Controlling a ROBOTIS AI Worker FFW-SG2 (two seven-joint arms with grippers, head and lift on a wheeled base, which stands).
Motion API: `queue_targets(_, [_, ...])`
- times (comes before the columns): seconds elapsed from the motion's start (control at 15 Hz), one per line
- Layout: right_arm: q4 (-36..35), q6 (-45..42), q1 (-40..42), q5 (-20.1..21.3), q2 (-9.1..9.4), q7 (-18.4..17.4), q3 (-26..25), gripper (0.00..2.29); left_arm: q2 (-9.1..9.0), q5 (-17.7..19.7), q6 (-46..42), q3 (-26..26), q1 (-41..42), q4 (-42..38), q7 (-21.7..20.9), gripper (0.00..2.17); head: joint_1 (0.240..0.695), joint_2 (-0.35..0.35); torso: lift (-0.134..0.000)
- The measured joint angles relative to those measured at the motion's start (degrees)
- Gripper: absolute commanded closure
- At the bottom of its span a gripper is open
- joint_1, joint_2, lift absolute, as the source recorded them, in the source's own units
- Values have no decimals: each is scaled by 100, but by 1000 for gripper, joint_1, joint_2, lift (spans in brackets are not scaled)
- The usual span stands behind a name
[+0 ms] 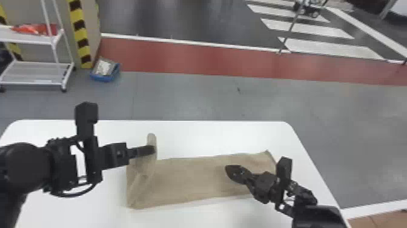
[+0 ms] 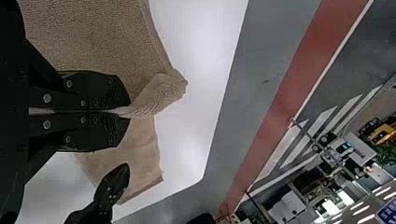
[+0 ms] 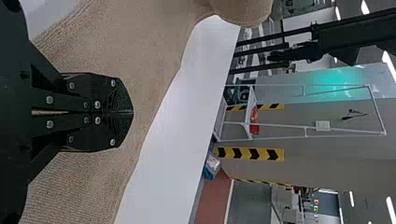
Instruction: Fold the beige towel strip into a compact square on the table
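Beige and nubbly, the towel (image 1: 193,180) lies stretched across the white tabletop (image 1: 218,135), at six o'clock in the head view; its nine o'clock end is creased, with a raised fold at ten o'clock grasped in the left claw (image 1: 151,149); the right claw (image 1: 230,172), clenched, is over the three o'clock half, contact unclear; the right arm (image 1: 304,197) partly hides that end.

Beige towel (image 1: 193,179) — white table (image 1: 212,133) — black-striped yellow tape (image 1: 79,25)
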Motion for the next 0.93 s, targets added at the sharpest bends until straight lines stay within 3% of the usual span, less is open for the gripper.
queue_targets(0.27, [181, -243, -18, -67, -2, 0, 9, 1652, -268, 29, -22, -523, -231, -79, 436, 1268, 695, -323, 0])
queue_targets(0.53, [219, -454, 22, -347, -46, 9, -8, 1652, -299, -22, -509, -1066, -271, -10, 773, 1268, 695, -348, 0])
queue_targets(0.93, [151, -681, 137, -1031, -163, -53, -199, 1652, -300, -231, -2326, -1965, -285, 1034, 1079, 1268, 695, -350, 0])
